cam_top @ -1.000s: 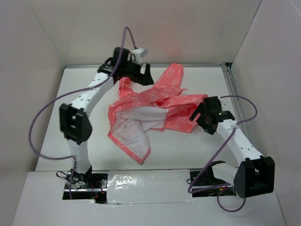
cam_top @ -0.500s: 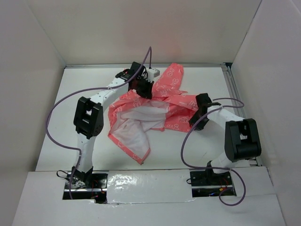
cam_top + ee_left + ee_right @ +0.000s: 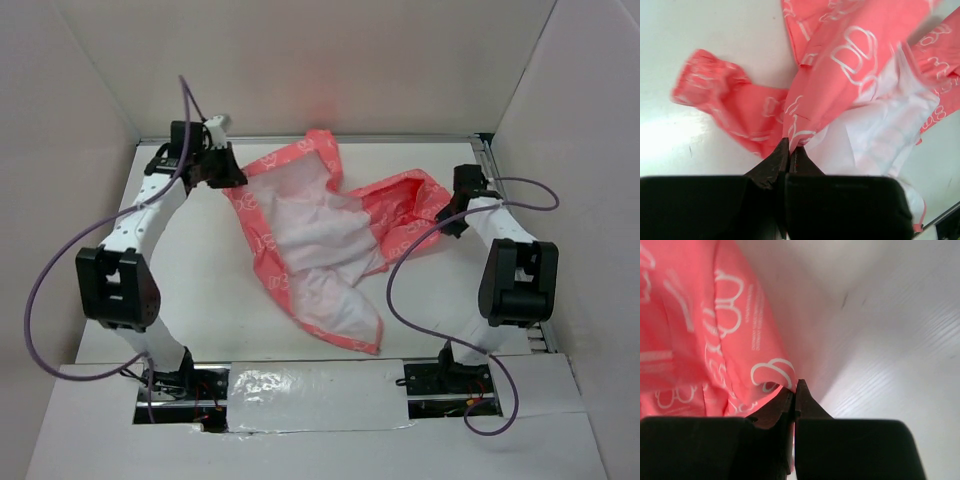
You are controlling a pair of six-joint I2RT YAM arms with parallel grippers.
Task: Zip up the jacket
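Note:
The coral-pink jacket (image 3: 310,235) with white print lies spread across the middle of the table, its pale lining facing up. My left gripper (image 3: 230,180) is at the jacket's far left corner, shut on a pinch of coral fabric. In the left wrist view the jacket (image 3: 840,75) bunches into the closed tips of the left gripper (image 3: 790,148). My right gripper (image 3: 447,215) is at the jacket's right end, shut on its edge. In the right wrist view the jacket (image 3: 700,330) hangs left of the closed tips of the right gripper (image 3: 796,387). No zipper shows.
White walls enclose the table on three sides. A metal rail (image 3: 497,195) runs along the right edge. Purple cables (image 3: 420,255) loop from both arms. A foil-taped ledge (image 3: 310,385) spans the near edge between the arm bases.
Both grippers went from open to shut on the jacket. The left arm swung to the far left and the right arm to the far right, spreading the jacket lining-up.

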